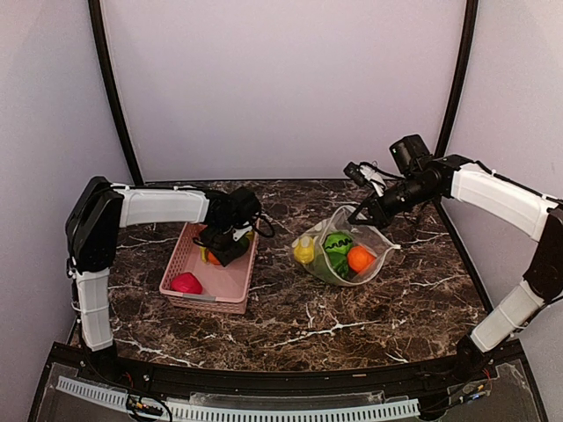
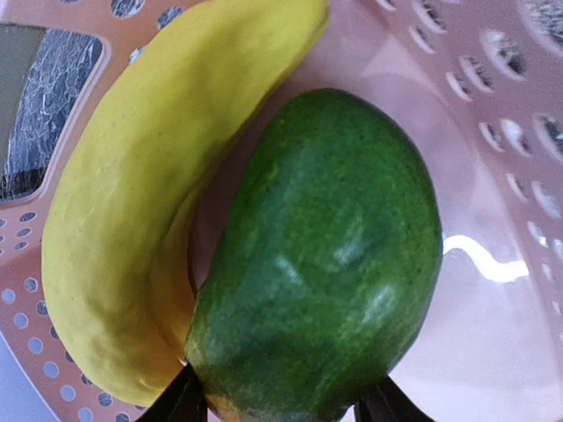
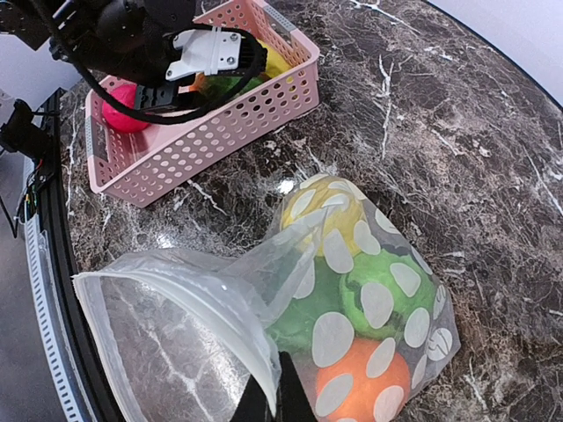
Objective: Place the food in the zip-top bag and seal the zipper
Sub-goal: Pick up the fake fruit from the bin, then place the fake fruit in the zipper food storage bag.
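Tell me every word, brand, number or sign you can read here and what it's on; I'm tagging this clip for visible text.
There is no readable text in any view.
The zip-top bag is printed with white polka dots only and has no lettering.
The pink basket has plain walls with holes and no label.
The toy banana and the green toy fruit have no sticker or marking.

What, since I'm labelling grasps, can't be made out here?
Left gripper: top view, its own body hides the fingertips; wrist view's bottom edge crops them beside the green fruit, contact unclear.
Orange piece: top view, mostly under that gripper.
Right gripper: fingers cropped by its wrist view's bottom edge.
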Robot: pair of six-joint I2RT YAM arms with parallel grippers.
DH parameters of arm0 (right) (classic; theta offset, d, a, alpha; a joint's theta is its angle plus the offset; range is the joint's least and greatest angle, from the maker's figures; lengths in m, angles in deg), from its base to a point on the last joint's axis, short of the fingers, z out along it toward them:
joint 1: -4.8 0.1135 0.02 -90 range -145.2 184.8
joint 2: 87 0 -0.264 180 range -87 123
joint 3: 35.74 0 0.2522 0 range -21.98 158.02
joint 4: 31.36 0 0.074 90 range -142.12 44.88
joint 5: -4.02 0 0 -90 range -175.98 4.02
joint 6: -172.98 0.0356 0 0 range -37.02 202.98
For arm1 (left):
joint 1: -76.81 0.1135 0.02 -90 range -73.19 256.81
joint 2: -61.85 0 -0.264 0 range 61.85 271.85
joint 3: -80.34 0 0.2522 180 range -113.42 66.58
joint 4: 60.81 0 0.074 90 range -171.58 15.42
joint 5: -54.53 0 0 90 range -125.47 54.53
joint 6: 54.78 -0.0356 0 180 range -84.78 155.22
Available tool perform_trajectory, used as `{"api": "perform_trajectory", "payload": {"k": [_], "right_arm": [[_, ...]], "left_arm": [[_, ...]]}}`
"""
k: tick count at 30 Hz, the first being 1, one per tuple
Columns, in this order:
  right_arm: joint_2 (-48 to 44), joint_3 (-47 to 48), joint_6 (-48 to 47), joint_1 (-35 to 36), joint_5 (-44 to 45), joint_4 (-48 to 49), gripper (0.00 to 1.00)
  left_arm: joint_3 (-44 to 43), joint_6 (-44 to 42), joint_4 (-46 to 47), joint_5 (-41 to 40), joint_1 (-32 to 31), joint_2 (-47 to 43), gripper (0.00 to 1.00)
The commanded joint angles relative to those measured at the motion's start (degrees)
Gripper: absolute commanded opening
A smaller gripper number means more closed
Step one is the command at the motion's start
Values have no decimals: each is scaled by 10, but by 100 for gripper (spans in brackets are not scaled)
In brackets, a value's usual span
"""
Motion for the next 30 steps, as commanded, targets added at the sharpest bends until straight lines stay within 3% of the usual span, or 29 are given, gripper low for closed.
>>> {"api": "perform_trajectory", "payload": {"k": [1, 8, 13, 20, 27, 30], "right_arm": [[-32, -13, -6, -1, 4, 5, 0], [-47, -15, -12, -1, 15, 6, 0], [-38, 1, -11, 0, -6, 3, 0], [-21, 47, -14, 12, 4, -22, 0], [-1, 109, -36, 17, 52, -37, 0], [36, 157, -36, 9, 92, -42, 0]], "left_arm": [[0, 25, -34, 21, -18, -69, 41], [-1, 81, -62, 55, -29, -171, 39], [3, 148, -32, 120, -54, -261, 41], [17, 199, 134, 170, -170, -348, 40], [65, 206, 330, 204, -268, -344, 39], [55, 203, 345, 185, -304, -321, 38]]}}
